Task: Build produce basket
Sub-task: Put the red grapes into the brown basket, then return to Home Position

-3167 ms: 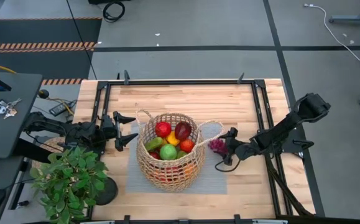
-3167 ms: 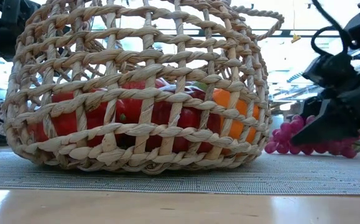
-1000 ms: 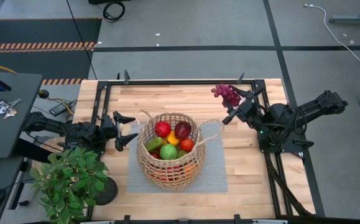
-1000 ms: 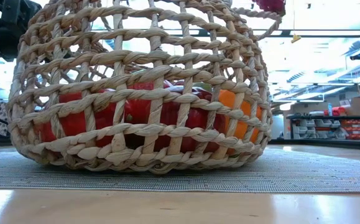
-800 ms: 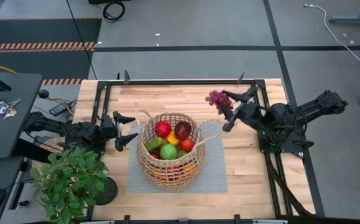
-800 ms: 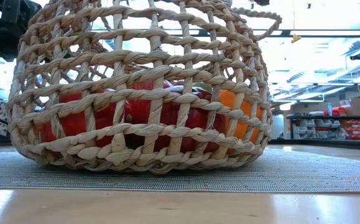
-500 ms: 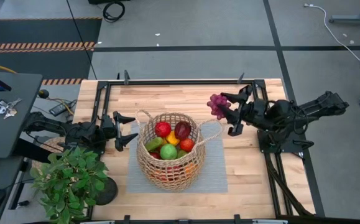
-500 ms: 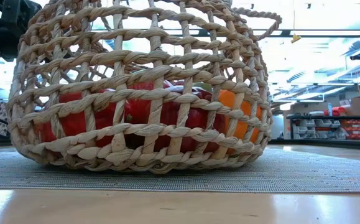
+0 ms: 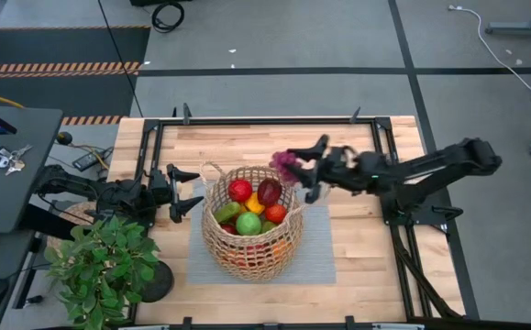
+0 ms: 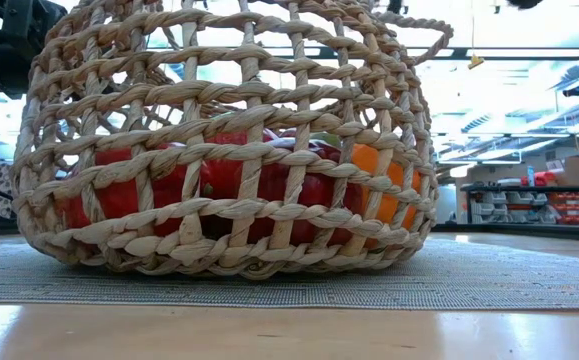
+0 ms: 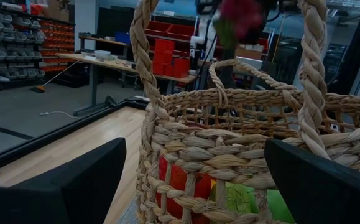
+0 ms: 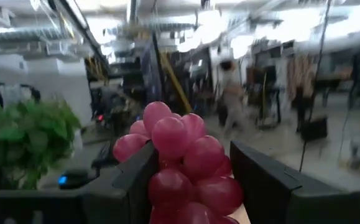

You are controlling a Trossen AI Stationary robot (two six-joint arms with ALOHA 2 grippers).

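The tan wicker basket (image 9: 249, 223) stands on a grey mat (image 9: 315, 261) mid-table, holding red and green apples, a yellow pepper and dark red fruit; it also fills the low view (image 10: 229, 140). My right gripper (image 9: 304, 170) is shut on the purple grapes (image 9: 285, 164), up in the air over the basket's far right rim. The grapes also show in the right wrist view (image 12: 180, 165) and, beyond the basket, in the left wrist view (image 11: 240, 15). My left gripper (image 9: 184, 192) is open and empty, level, just left of the basket. My right gripper pinches the grape bunch between its two fingers (image 12: 139, 180); the bunch's near part (image 12: 183, 199) sits between them and the rest juts out past the fingertips. The fingers reach roughly level from the table's right. The bunch is lifted clear, above the basket's rim.
A potted green plant (image 9: 100, 266) stands at the near left corner. A black frame rail (image 9: 265, 120) runs around the table. A desk with keys (image 9: 4, 158) is off the left edge. Bare wood lies right of the mat.
My right gripper has carried the grapes from above the table's far right toward the left and somewhat nearer, to the basket's far right rim, staying shut on them. The basket and my left arm have kept still.
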